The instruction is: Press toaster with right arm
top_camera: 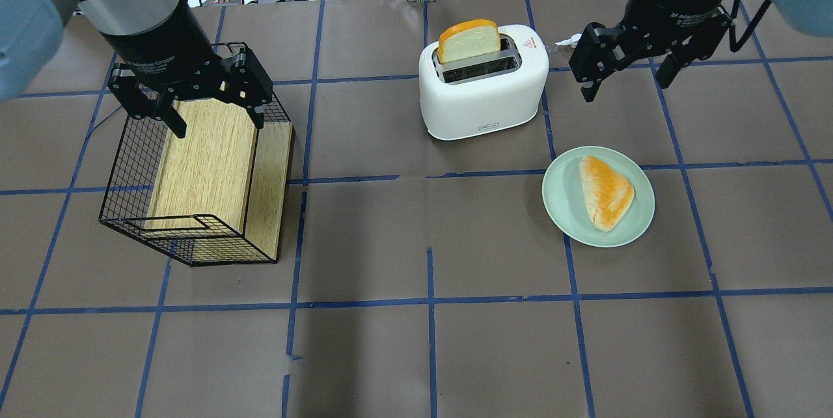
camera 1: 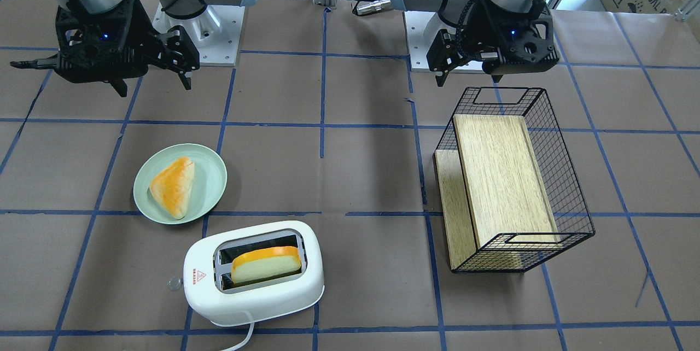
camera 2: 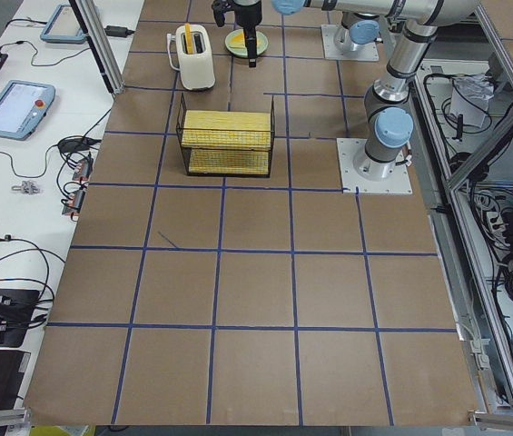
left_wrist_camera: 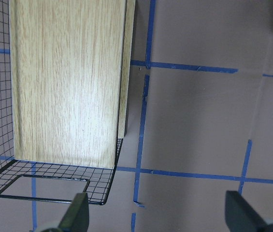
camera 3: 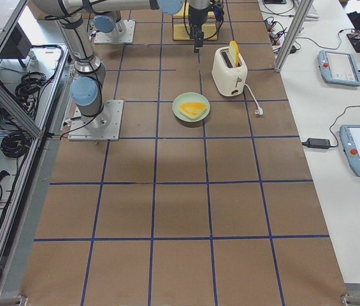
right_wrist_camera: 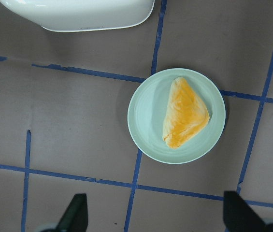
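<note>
Pastry [top_camera: 605,191] on green plate [top_camera: 561,208]; wire basket [top_camera: 127,167], wooden board [top_camera: 208,157].

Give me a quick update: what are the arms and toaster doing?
Both open, empty: right gripper hovers apart from the toaster, left gripper over the wire basket. Toaster untouched, bread slice high in its slot. Nearby: plate with pastry.
</note>
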Motion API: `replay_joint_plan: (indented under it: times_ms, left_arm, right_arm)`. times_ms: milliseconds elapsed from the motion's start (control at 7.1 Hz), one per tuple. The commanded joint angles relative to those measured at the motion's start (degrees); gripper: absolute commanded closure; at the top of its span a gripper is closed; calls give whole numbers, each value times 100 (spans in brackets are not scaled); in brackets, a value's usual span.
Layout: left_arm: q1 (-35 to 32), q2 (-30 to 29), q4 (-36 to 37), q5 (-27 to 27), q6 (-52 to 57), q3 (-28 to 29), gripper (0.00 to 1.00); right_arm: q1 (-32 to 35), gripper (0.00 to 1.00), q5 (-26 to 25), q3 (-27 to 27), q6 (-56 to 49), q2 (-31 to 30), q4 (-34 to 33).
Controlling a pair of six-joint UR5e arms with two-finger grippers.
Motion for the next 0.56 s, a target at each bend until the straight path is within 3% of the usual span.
replay_joint_plan:
  times_ms: [0, 423]
  left_arm:
    - [0, 0, 0, 0, 0, 0, 0]
    - [0, 0, 0, 0, 0, 0, 0]
  right_arm:
    - [-8, 0, -50, 18, -9, 3, -13]
    - [-35, 0, -68, 18, -18, 11, -13]
